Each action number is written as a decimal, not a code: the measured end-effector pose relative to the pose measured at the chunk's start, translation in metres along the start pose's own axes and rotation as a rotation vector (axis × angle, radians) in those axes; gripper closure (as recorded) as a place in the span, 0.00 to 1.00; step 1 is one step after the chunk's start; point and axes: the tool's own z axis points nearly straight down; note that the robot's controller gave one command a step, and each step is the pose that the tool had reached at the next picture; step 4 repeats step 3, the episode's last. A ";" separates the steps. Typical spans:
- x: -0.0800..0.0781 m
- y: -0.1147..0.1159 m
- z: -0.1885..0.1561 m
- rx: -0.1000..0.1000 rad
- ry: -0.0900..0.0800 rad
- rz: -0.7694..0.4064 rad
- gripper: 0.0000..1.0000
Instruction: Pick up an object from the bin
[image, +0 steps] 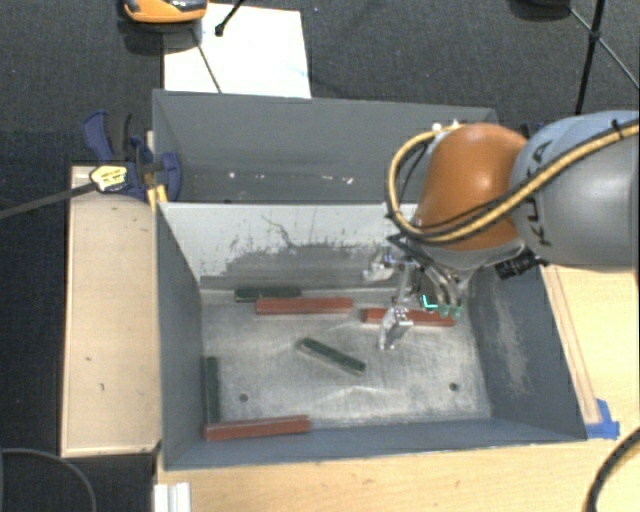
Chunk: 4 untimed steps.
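Observation:
My gripper hangs low over the bin's right half, under the orange wrist cover. Its metal fingers point down at the floor just in front of a short reddish-brown bar that lies by the back right, partly hidden behind the gripper. Nothing shows between the fingers. A dark green bar lies slanted on the floor a little to the gripper's left. A longer reddish-brown bar lies along the back wall, further left.
A short dark green bar lies at the back left beside the long brown one. Another dark green bar runs along the left wall, and a reddish-brown bar lies against the front wall.

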 end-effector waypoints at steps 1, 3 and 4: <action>0.010 -0.057 0.073 0.001 -0.010 0.078 1.00; 0.001 -0.046 -0.067 0.000 -0.002 0.073 1.00; 0.001 -0.046 -0.067 0.000 -0.002 0.073 1.00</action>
